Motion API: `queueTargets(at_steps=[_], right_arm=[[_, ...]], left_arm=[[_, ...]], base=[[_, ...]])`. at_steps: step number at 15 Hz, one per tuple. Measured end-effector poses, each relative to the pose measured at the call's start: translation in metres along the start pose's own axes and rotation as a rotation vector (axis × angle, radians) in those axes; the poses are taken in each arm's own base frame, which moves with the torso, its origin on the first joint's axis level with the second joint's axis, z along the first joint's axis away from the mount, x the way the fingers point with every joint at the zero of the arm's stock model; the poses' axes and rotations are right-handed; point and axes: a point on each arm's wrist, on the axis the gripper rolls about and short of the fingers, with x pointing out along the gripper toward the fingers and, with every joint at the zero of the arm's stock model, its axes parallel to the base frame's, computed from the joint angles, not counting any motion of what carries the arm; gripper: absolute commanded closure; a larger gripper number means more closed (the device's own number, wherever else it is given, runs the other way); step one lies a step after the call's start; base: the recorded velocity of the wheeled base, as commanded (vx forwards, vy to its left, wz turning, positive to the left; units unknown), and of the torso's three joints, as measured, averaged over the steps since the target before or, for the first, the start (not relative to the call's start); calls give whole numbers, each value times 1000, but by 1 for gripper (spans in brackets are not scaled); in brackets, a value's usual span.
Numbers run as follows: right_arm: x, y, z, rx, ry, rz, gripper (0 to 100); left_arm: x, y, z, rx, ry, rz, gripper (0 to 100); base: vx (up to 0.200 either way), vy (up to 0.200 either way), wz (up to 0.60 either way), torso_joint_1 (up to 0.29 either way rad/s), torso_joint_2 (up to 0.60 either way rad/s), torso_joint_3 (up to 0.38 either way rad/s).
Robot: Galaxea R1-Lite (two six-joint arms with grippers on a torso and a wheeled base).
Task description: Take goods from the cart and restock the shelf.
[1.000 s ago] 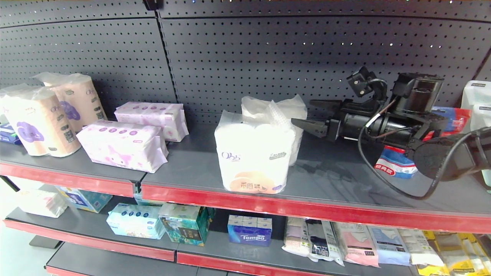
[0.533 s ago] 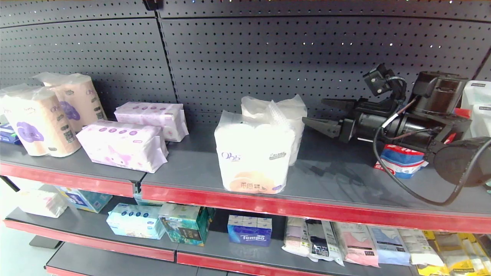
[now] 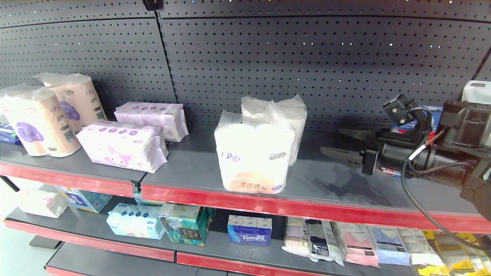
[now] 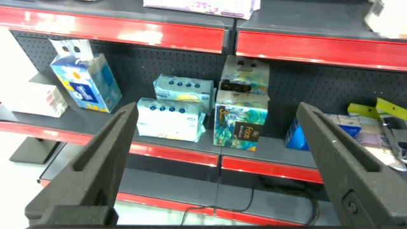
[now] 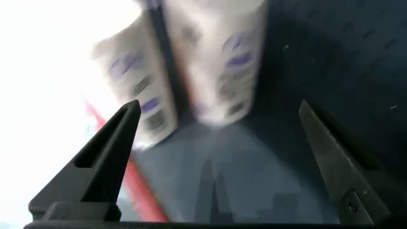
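Note:
A white toilet-roll pack (image 3: 253, 155) stands near the front of the upper shelf (image 3: 330, 184), with a second white pack (image 3: 285, 111) right behind it. My right gripper (image 3: 332, 141) hovers just above the shelf to the right of these packs, open and empty, its fingertips pointing at them with a clear gap between. In the right wrist view the right gripper (image 5: 219, 105) is open, with blurred roll packs (image 5: 216, 57) beyond it. My left gripper (image 4: 216, 107) is open and empty, facing the lower shelves.
Pink tissue packs (image 3: 122, 145) and peach roll packs (image 3: 38, 120) fill the upper shelf's left half. A blue and red bag (image 3: 433, 112) lies mostly hidden behind my right arm. Boxes and packets (image 3: 184, 224) line the lower shelf (image 4: 172, 152). Pegboard backs the shelf.
My right gripper has drawn back to the right and dropped lower, away from the white packs, staying open. The packs have not moved.

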Motion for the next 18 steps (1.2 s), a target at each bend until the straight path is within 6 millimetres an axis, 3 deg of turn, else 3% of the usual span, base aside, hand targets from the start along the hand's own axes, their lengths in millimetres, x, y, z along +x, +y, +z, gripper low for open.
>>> queueTargets(at_steps=[3,6,13,18], right_arm=[[-4,29,-5,-6,16,83,0],[7,46,-10,-9,43,133,0],[49,49,-10,-18,47,167,0],[66,52,-15,-15,62,190,0]], left_arm=[[0,0,0,0,0,0,0],[0,0,0,0,0,0,0],[0,0,0,0,0,0,0],[0,0,0,0,0,0,0]], base=[[0,0,0,0,0,0],[0,0,0,0,0,0],[0,0,0,0,0,0],[0,0,0,0,0,0]])
